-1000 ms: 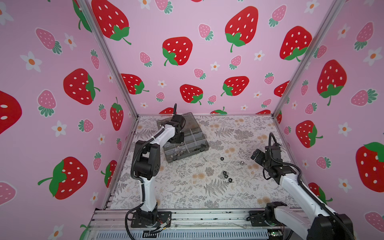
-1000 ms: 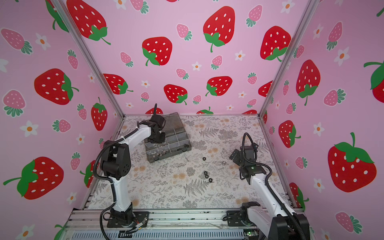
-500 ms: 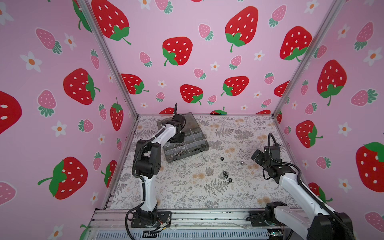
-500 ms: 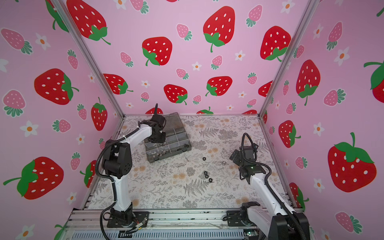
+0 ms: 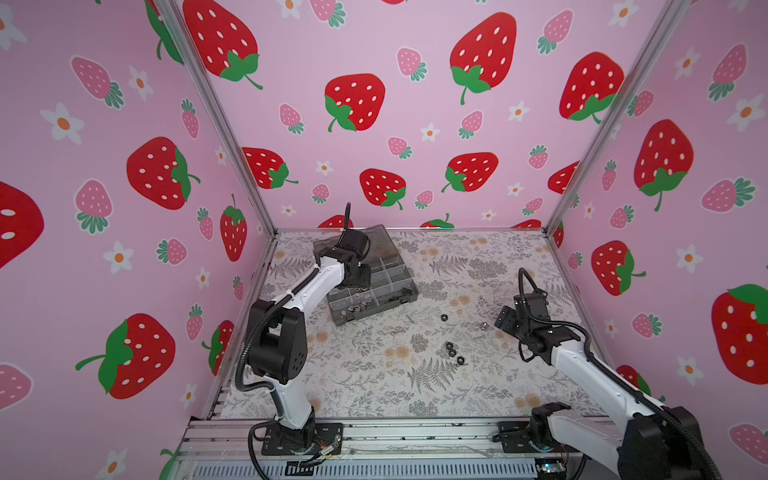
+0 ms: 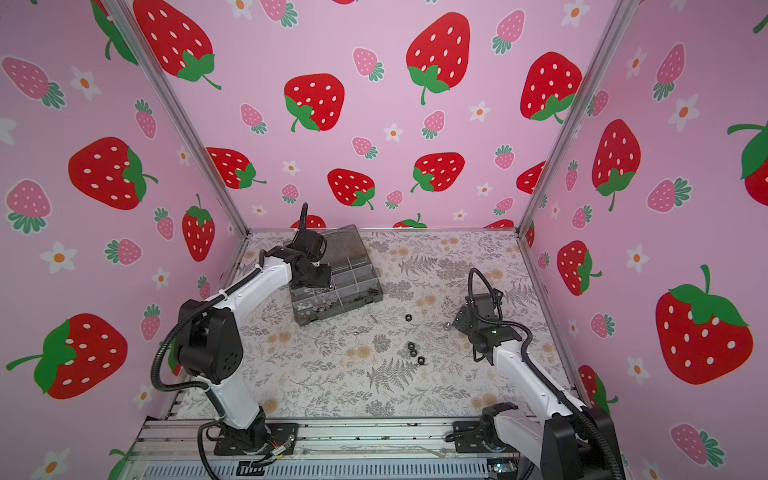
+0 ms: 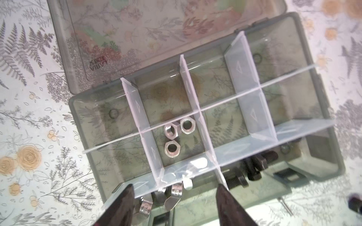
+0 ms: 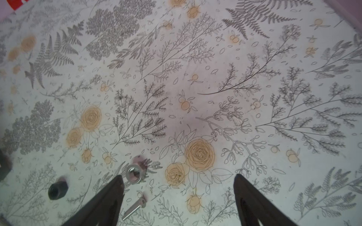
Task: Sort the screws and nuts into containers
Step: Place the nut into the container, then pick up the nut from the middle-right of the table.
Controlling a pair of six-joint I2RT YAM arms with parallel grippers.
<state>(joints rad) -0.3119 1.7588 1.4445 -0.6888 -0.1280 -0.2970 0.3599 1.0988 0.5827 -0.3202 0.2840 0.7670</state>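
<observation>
Screw (image 8: 135, 208), thin, silver, flat on table (image 8: 195, 78), between fingers of right gripper (image 8: 178, 177) but near one finger, not centred. Long axis slanted to closing line. Silver nut (image 8: 135, 174) just beside same fingertip. Black nut (image 8: 57, 190) outside fingers. Right gripper spread, empty. Left gripper (image 7: 174, 185) spread, empty, over box (image 7: 290, 49), well apart from loose parts. Right arm nearer. Likely needs sideways shift toward screw before closing.

The box (image 5: 372, 311) sits on the counter (image 5: 374, 386), back left. Before it, rightwards, lie loose nuts (image 5: 453, 353). Other nuts (image 7: 172, 149) lie inside.
</observation>
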